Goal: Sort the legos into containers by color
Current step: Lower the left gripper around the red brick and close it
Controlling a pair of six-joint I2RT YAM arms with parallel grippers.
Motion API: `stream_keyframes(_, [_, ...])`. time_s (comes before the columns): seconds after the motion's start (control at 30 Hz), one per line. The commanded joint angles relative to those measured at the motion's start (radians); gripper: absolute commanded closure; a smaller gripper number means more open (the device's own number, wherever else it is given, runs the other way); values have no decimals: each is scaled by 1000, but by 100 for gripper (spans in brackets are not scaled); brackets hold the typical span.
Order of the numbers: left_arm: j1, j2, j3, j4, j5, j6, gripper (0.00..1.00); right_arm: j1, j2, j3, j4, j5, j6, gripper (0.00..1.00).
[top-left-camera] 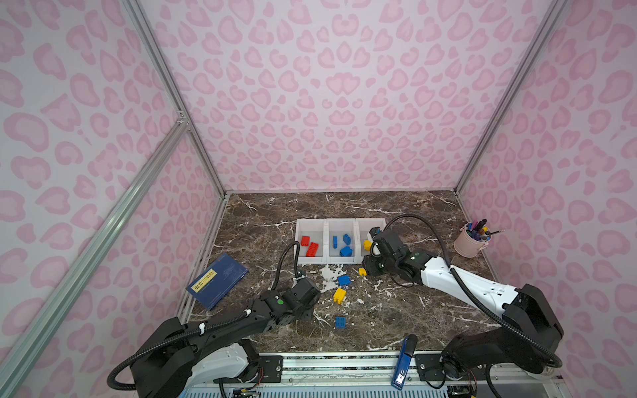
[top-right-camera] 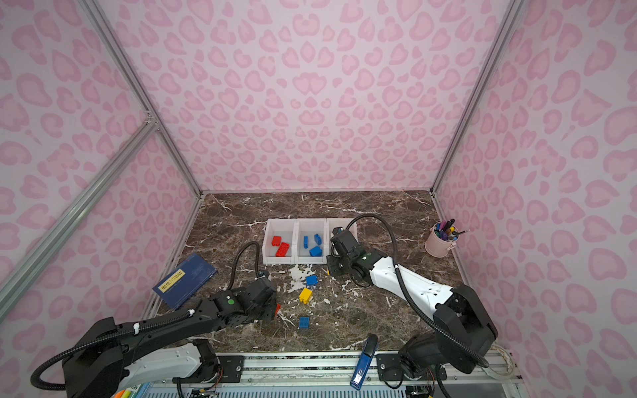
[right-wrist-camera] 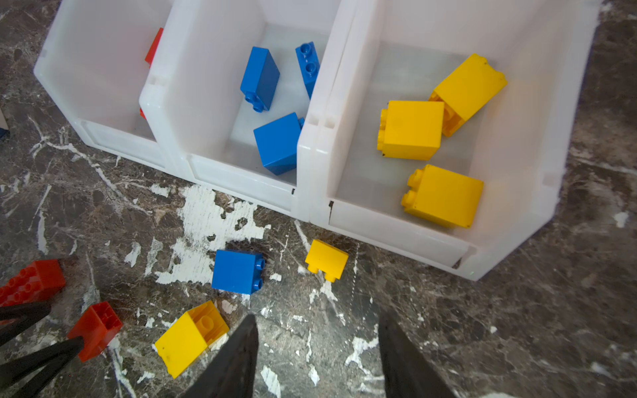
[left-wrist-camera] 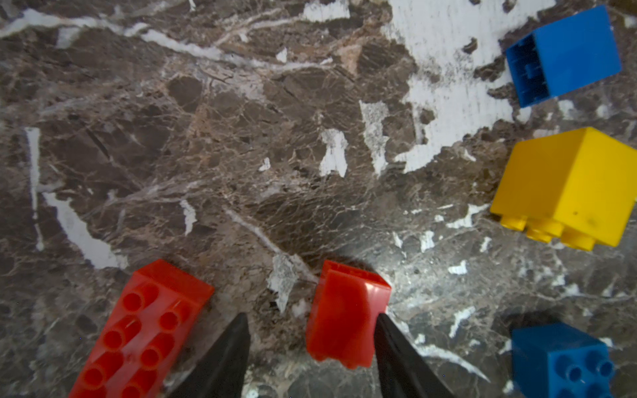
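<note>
- the left pincer (left-wrist-camera: pixel 312 316) was down near the table (top-left-camera: pixel 396 320), at about 7 o'clock from the bins. its two fingers stood partly open.
- a small red lego (left-wrist-camera: pixel 344 320) lay between those fingers. it touched one finger and had a gap on the other side, so it was not squeezed.
- a long red lego (left-wrist-camera: pixel 144 330) lay just beside that pincer, outside the fingers.
- the right pincer (right-wrist-camera: pixel 317 318) was partly open too, with nothing in it. it hung over the table just in front of the row, by the 3 o'clock end.
- the three white bins (top-left-camera: pixel 311 223) sat side by side in the middle of the table, touching each other.
- the 9 o'clock bin (right-wrist-camera: pixel 86 69) held two red legos (top-left-camera: pixel 312 249).
- the middle bin (right-wrist-camera: pixel 206 75) held three blue legos (right-wrist-camera: pixel 260 77).
- the 3 o'clock bin (right-wrist-camera: pixel 524 131) held three yellow legos (right-wrist-camera: pixel 410 129).
- loose on the table, at 6 o'clock from the bins, lay a small yellow lego (right-wrist-camera: pixel 326 260), a blue lego (right-wrist-camera: pixel 238 272) and a bigger yellow lego (right-wrist-camera: pixel 188 339), both on their sides.
- another blue lego (top-left-camera: pixel 340 322) sat nearer the robot, bumps up.
- a blue stapler (top-left-camera: pixel 405 361) lay at the 6 o'clock edge, a pink pen cup (top-left-camera: pixel 470 243) stood at 3 o'clock, and a blue book (top-left-camera: pixel 220 279) lay at 9 o'clock.
</note>
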Motion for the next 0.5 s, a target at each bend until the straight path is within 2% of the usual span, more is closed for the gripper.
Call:
stream_keyframes(0.0, [-16, 25, 20, 31, 11, 25, 40, -1, -8, -13, 36, -6, 11, 43])
stream_keyframes(0.13, [-35, 60, 33, 52, 32, 48, 40, -5, -2, -24, 43, -9, 16, 43])
stream_keyframes(0.47, [-39, 123, 52, 41, 4, 62, 41, -7, 10, -28, 50, -17, 19, 43])
